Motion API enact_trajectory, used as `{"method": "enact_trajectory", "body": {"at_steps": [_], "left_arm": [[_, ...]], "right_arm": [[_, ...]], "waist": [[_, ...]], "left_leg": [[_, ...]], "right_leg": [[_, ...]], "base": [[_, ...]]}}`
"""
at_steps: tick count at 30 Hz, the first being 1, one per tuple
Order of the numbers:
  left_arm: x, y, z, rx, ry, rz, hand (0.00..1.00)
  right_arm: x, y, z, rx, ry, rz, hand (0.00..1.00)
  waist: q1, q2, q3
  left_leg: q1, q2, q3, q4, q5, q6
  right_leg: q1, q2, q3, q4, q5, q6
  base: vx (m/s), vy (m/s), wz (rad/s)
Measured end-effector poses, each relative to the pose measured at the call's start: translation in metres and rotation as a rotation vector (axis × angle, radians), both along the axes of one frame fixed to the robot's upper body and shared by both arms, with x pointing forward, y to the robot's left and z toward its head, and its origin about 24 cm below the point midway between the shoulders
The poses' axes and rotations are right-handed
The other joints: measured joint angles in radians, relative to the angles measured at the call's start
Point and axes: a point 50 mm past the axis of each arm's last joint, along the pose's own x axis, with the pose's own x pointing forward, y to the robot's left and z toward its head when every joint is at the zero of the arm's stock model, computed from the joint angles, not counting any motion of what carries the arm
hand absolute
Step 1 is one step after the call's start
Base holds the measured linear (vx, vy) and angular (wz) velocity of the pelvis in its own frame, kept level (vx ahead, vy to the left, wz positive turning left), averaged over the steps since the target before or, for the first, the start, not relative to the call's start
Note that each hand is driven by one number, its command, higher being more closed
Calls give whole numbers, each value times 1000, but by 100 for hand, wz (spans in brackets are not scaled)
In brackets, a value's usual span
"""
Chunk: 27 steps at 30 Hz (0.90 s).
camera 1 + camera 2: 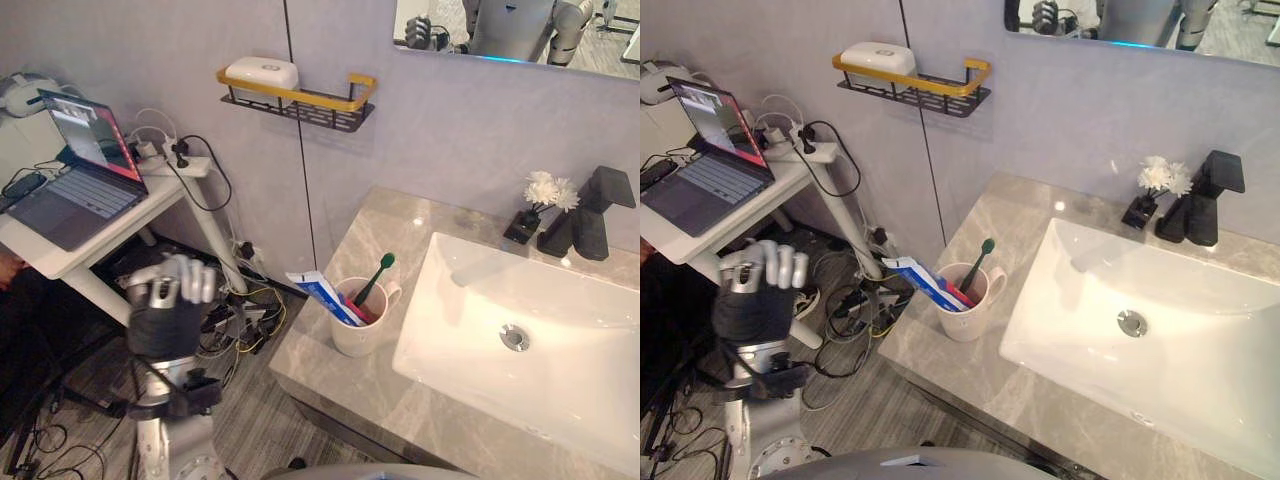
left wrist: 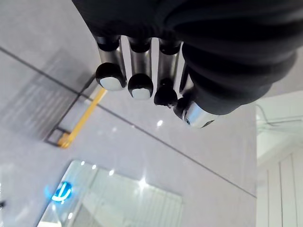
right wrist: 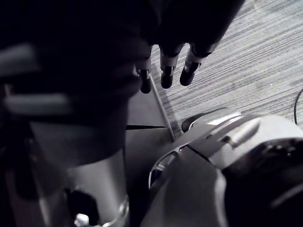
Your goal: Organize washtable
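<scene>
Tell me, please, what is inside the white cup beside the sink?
A green-headed toothbrush and a blue-and-white toothpaste tube stand in the cup, leaning out over its rim. The cup's wall hides their lower ends.

Left hand (image 1: 168,312): raised well to the left of the cup (image 1: 360,322), out past the counter edge and at about the cup's height. Dark ribbed palm side faces the head camera. Fingers (image 2: 140,81) curled over at the top, nothing held. Left arm (image 1: 158,432) stands near upright beneath it.

Right hand (image 3: 166,66): hangs fingers-down, fingers relaxed and close together, nothing held. Its place relative to the cup cannot be told.
</scene>
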Motion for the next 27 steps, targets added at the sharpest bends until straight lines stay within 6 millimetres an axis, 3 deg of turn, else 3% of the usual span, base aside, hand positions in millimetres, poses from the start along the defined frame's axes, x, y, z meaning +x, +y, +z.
{"method": "enact_trajectory", "body": {"at_steps": [11,15,20,27], "left_arm": [[-6,-18,-32,93,174,-236,100],[-5,-16,-59,157,305,-303,100],[-2,-17,-60,209,310,-357,100],[2,-31,-74,221,357,-444,100]], "right_arm": [[-1,-5,1,-9,20,47,0],[3,-5,0,-4,17,56,0],[7,-5,0,-2,10,58,0],[10,-5,1,-5,1,68,0]], "waist": [[-4,2,4],[-28,3,6],[-32,3,12],[-60,7,23]], "left_leg": [[5,1,-12,-19,24,-5],[20,3,-25,-50,42,-6],[23,1,-28,-64,51,-3],[41,1,-31,-77,51,-3]], "right_leg": [[19,3,-23,-19,7,-5],[44,6,-44,-50,30,-4],[58,10,-50,-82,47,-5],[78,11,-54,-98,47,-5]], "base": [[-21,6,9],[-6,17,11],[-5,17,2],[3,0,0]]}}
